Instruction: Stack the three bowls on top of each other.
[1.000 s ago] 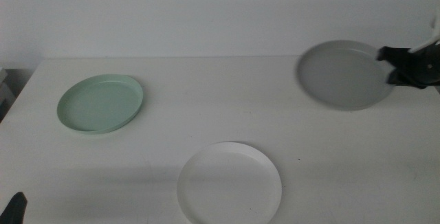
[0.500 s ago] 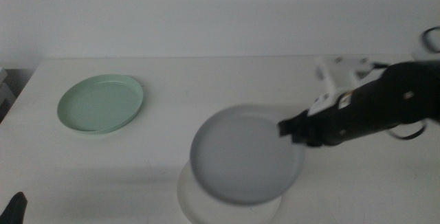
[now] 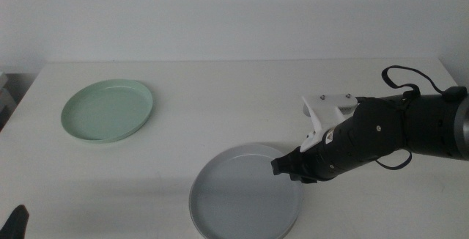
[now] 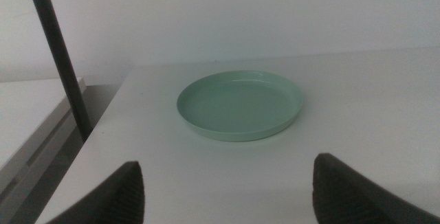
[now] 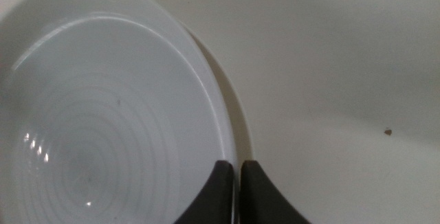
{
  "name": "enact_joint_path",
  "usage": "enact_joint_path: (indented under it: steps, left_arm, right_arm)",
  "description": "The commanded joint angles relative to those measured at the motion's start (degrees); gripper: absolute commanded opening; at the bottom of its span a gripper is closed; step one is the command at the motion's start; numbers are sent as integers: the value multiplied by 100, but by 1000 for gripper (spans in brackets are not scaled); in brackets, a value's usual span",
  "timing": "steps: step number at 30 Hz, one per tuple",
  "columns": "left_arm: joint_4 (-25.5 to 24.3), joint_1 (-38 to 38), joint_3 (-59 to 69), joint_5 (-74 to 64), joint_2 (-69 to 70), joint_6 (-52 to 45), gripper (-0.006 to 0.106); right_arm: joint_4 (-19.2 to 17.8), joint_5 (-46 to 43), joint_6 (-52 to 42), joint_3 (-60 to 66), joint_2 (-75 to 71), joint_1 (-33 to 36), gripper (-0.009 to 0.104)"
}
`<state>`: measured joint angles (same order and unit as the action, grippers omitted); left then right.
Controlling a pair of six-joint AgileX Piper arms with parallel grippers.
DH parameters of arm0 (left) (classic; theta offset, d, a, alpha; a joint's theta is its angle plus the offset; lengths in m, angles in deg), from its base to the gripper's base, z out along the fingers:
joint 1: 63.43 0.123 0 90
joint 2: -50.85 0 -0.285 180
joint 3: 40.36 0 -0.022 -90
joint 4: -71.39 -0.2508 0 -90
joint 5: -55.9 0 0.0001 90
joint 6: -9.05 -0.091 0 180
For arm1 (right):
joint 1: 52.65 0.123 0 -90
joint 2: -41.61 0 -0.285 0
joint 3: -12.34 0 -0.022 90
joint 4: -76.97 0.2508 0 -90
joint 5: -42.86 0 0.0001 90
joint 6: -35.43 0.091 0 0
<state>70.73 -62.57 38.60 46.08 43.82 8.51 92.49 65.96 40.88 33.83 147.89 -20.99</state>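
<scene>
The grey bowl (image 3: 245, 195) lies on top of the white bowl at the table's front middle. The white bowl is almost wholly hidden; only a thin pale edge (image 3: 193, 210) shows. My right gripper (image 3: 288, 169) is shut on the grey bowl's right rim; in the right wrist view its jaws (image 5: 238, 176) pinch the rim of the grey bowl (image 5: 103, 114). The mint green bowl (image 3: 108, 111) sits alone at the left, and it also shows in the left wrist view (image 4: 239, 105). My left gripper (image 3: 15, 223) waits open at the front left corner, well short of the green bowl.
The right arm (image 3: 396, 133) reaches in low over the table's right half. A dark post (image 4: 58, 59) stands beside the table's left edge. The white table (image 3: 234, 92) is bare between the green bowl and the stack.
My right gripper has carried the grey bowl from the back right to the front middle and lowered it onto the white bowl. The left arm and green bowl have not moved.
</scene>
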Motion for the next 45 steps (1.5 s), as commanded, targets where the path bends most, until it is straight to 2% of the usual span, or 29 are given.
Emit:
enact_joint_path:
  steps: [1, 5, 9, 12, 22, 30, 36, 45]
  left_arm:
    - [33, -29, -26, 421, 77, 53, 80]
    - [33, -29, -26, 421, 77, 53, 80]
    - [33, -29, -26, 421, 77, 53, 80]
    - [33, -29, -26, 421, 77, 53, 80]
    - [33, -29, -26, 421, 77, 53, 80]
    - [33, -29, -26, 421, 77, 53, 80]
    - [33, -29, -26, 421, 77, 53, 80]
    - [33, -29, -26, 421, 77, 53, 80]
  right_arm:
    - [26, -206, -51, -129, -249, 19, 7]
    - [26, -134, -51, -166, -249, 19, 26]
    - [21, 335, -117, -358, -462, 19, 47]
    - [22, 703, -601, -447, -932, 19, 55]
    - [100, 1815, -2131, -346, -3297, 6, 55]
    - [690, 1786, -3300, 716, -5251, 6, 55]
    - [862, 1783, -3458, 1254, -6355, 6, 53]
    - [925, 1797, -3440, 1279, -6529, 6, 44]
